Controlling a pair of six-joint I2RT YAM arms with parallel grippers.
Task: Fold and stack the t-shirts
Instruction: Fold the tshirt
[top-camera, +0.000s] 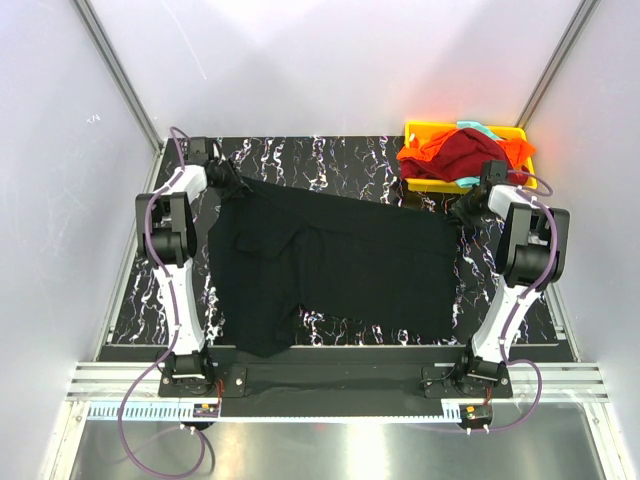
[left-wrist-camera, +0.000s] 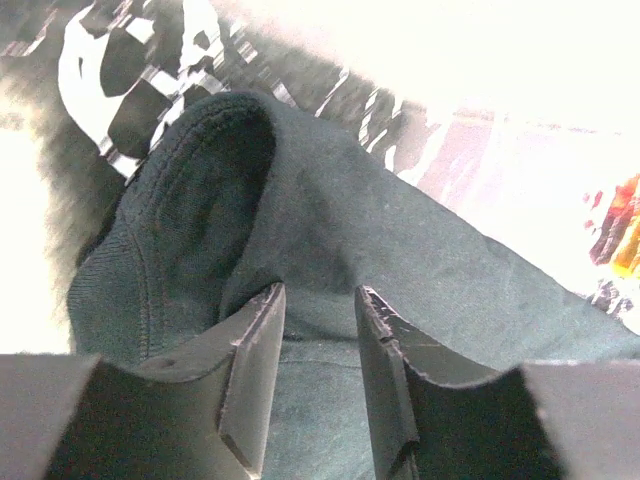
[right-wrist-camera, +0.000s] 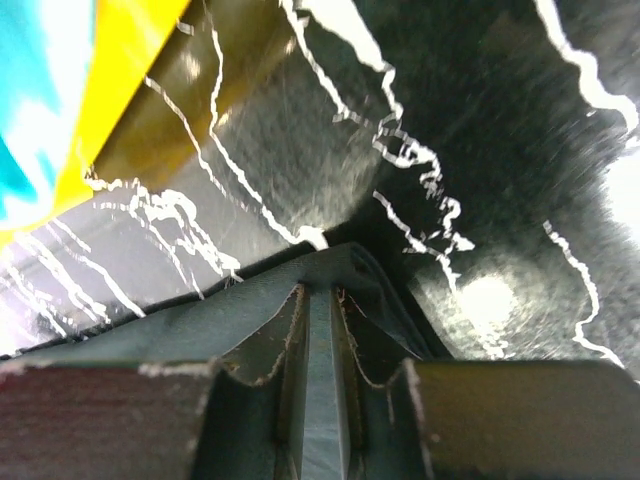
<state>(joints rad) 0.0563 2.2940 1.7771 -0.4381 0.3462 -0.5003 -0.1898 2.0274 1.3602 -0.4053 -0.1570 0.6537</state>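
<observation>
Overhead's crisp, evenly lit, yellow tray (top-camera: 416, 128) glowing orange. Left wrist: top blown white, black t-shirt (left-wrist-camera: 330, 230) tinted green. Right wrist: glare spot on the marbled table (right-wrist-camera: 490, 300).

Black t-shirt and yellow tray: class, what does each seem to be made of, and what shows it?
Black t-shirt: soft matte knit fabric, perhaps cotton; it drapes and wrinkles, with a ribbed stitched edge in the left wrist view. Yellow tray: probably smooth plastic; stiff straight rim, even bright colour.

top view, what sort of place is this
Probably a robot test cell: white panel walls, metal framing, a left arm and right arm bolted at a marbled table, a black t-shirt spread on it.
</observation>
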